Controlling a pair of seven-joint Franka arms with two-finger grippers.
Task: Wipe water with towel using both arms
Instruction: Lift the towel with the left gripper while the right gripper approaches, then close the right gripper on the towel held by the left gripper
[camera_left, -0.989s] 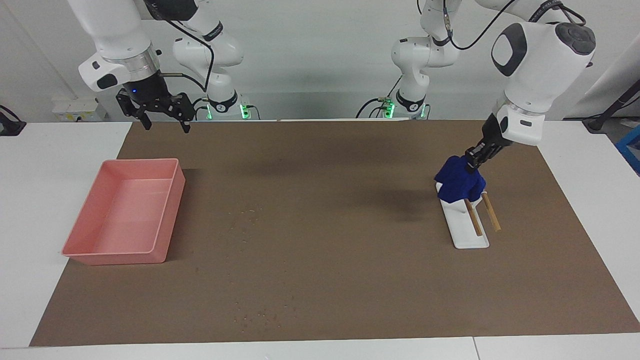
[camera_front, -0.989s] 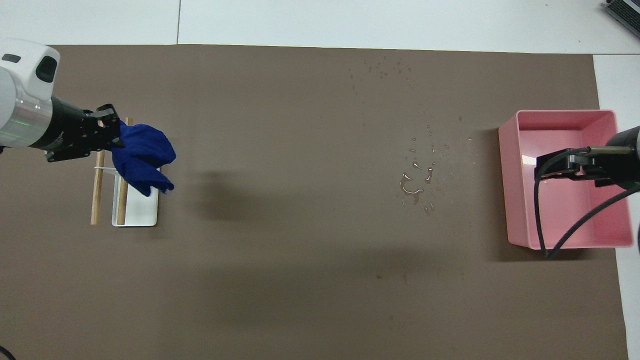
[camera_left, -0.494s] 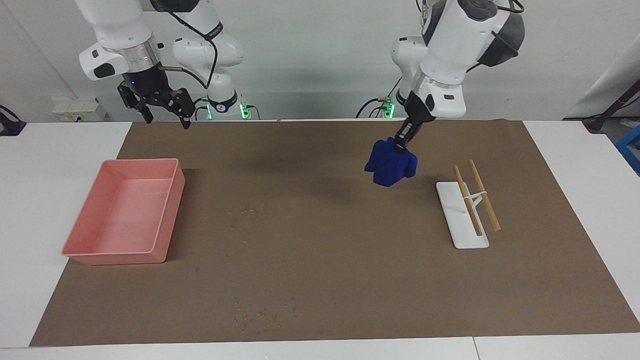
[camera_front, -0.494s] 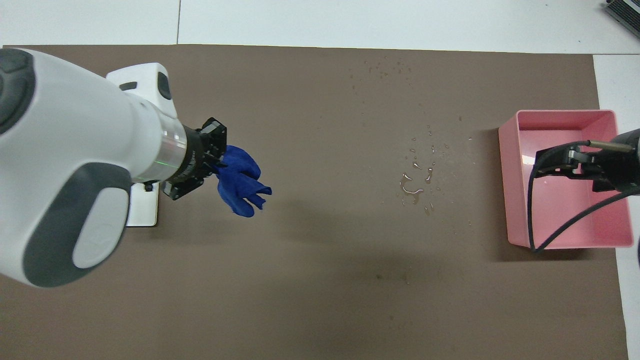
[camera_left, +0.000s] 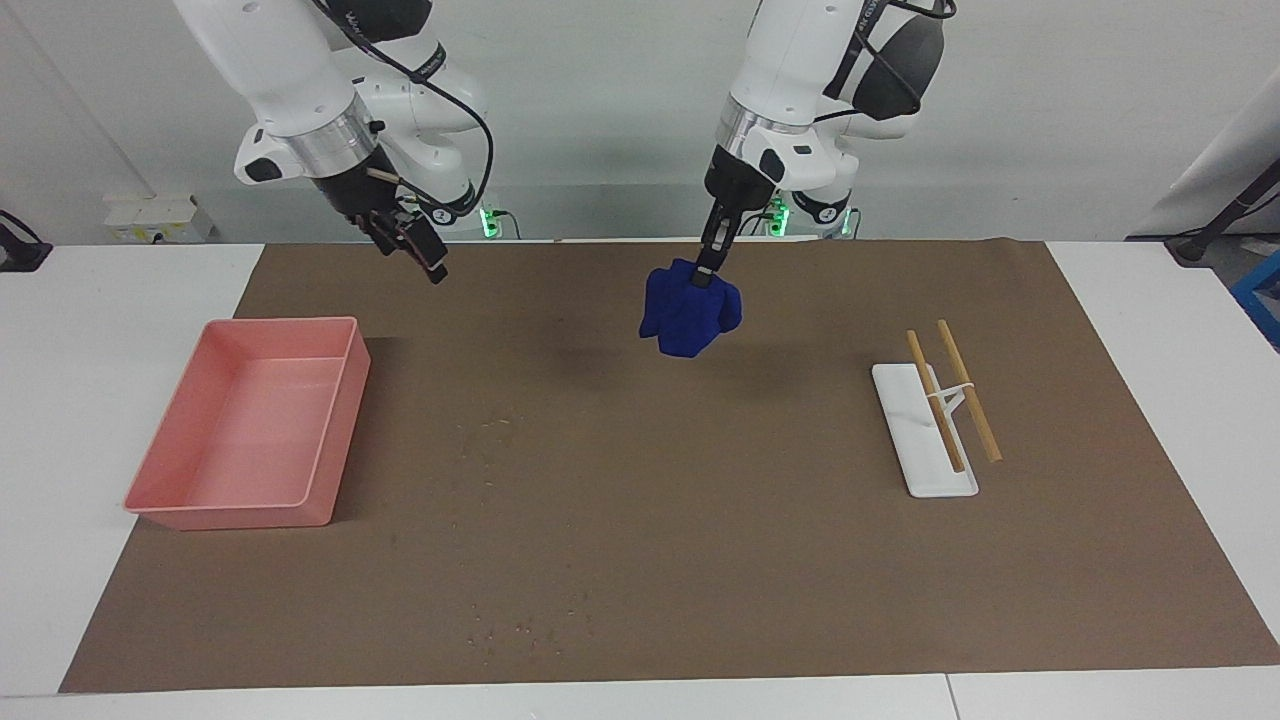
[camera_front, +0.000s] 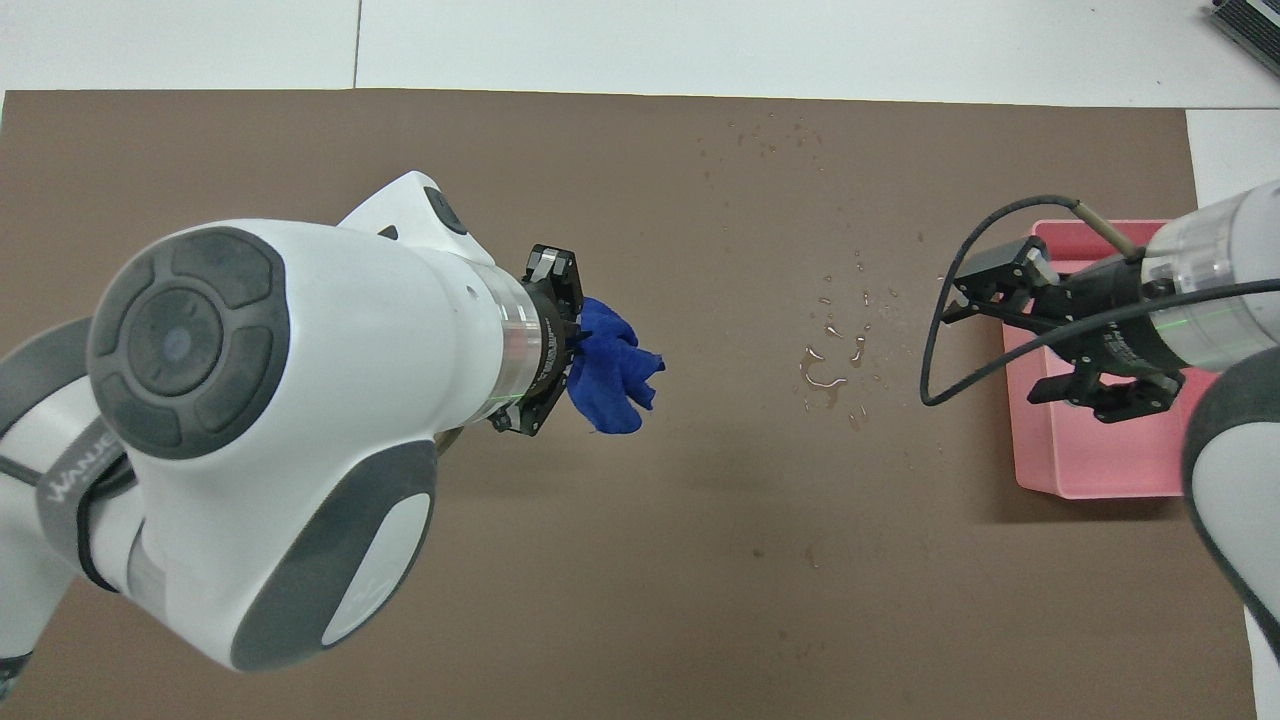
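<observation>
Left claw (camera_left: 706, 272) pinches the blue towel (camera_left: 688, 311) in mid-air over the bench – the water (camera_front: 832, 367) lies toward the right arm's end, near the spread, empty right claw (camera_left: 408, 240).

The left gripper (camera_left: 706, 275) hangs over the mat (camera_left: 660, 560), clamped on the towel (camera_left: 688, 308), which dangles clear of it. The right gripper (camera_left: 415, 248) is raised, jaws apart, near the tray (camera_left: 160, 470). 2 sticks (camera_left: 952, 392) rest on a white stand (camera_left: 915, 455).
</observation>
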